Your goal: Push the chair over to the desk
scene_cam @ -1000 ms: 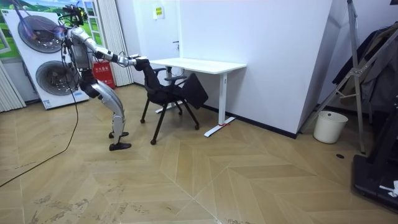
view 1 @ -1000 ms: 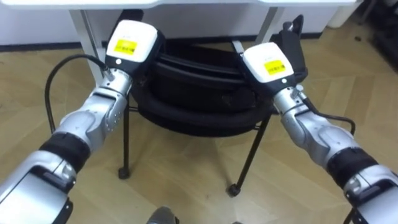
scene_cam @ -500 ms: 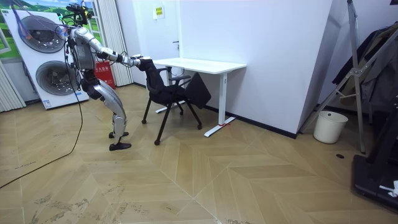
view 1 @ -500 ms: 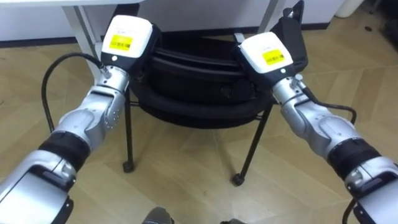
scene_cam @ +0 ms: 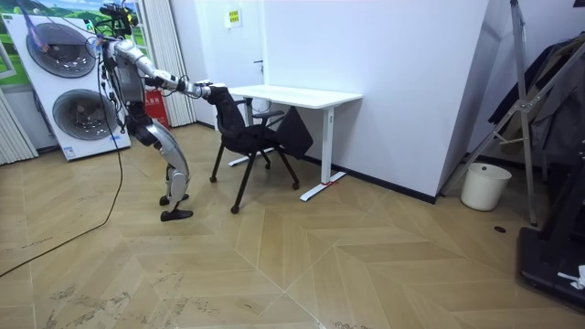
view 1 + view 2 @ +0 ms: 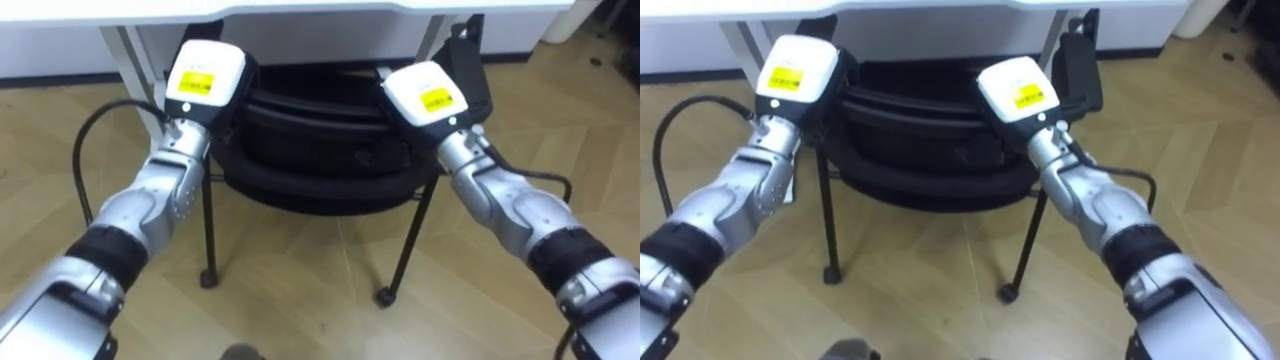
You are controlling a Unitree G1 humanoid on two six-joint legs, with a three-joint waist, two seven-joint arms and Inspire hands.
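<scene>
At upper middle of the frame, the black chair (image 6: 320,150) stands upright on the wooden floor (image 6: 300,280). Its backrest runs left to right and faces the robot, and its seat points toward the white bench (image 6: 330,8). The left hand (image 6: 205,75) and right hand (image 6: 428,92) rest on the backrest's two ends. Their fingers are hidden, so I cannot tell whether they grip.

The left hand (image 6: 205,72) and right hand (image 6: 430,92) each have a white, boxy back with rounded corners and a yellow sticker. Behind them come slim silver wrists, then thicker silver forearms with black bands near the elbows. A black cable loops out from the left wrist, and a thinner one runs by the right forearm. In the room view the legs are silver-grey.
</scene>
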